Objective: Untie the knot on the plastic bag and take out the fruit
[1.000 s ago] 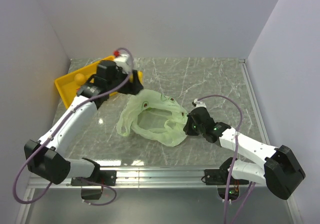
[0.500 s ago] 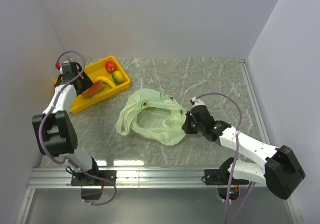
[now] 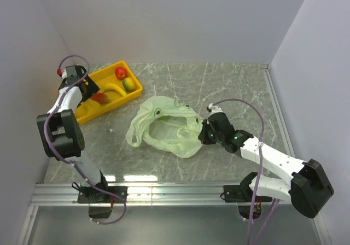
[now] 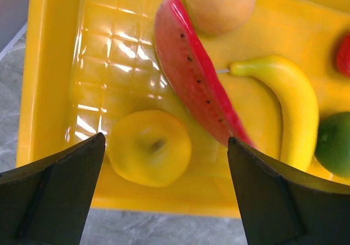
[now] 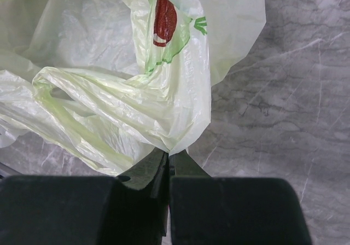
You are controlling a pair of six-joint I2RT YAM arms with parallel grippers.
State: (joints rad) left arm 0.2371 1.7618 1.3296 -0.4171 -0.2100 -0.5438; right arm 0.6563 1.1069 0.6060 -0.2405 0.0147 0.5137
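1. Fruit [image 3: 121, 72] lies in the yellow tray [image 3: 123, 100] at the far left of the table [image 3: 229, 92], well apart from the bag.
2. From the left wrist view the tray holds a red watermelon slice [image 4: 199, 86] lying on a slant, with a yellow banana [image 4: 290, 103] just beside it on the right.
3. A round yellow fruit [image 4: 149, 147] sits near the tray's front wall, and an orange-yellow piece [image 4: 221, 4] sits at the top, touching the tip of the slice.
4. A green fruit [image 4: 333, 144] and a red one [image 4: 343, 53] are cut off at the right edge of that view.
5. The left pincer [image 4: 165, 141] hangs over the tray with its fingers spread wide apart and nothing between them.
6. The plastic bag [image 3: 164, 127] lies crumpled in the middle of the table, pale green and translucent, its mouth gaping toward the camera.
7. A round reddish mark [image 5: 165, 19] is printed on the bag's film.
8. The bag looks flat, though the folds make it hard to say whether anything is inside.
9. The right pincer [image 5: 168, 155] is low on the table at the bag's right side.
10. Its fingers are pressed together on a pinched fold of the bag's edge.
11. From the top view that pincer [image 3: 202, 133] touches the bag's right rim, with its arm stretched across the table behind it.
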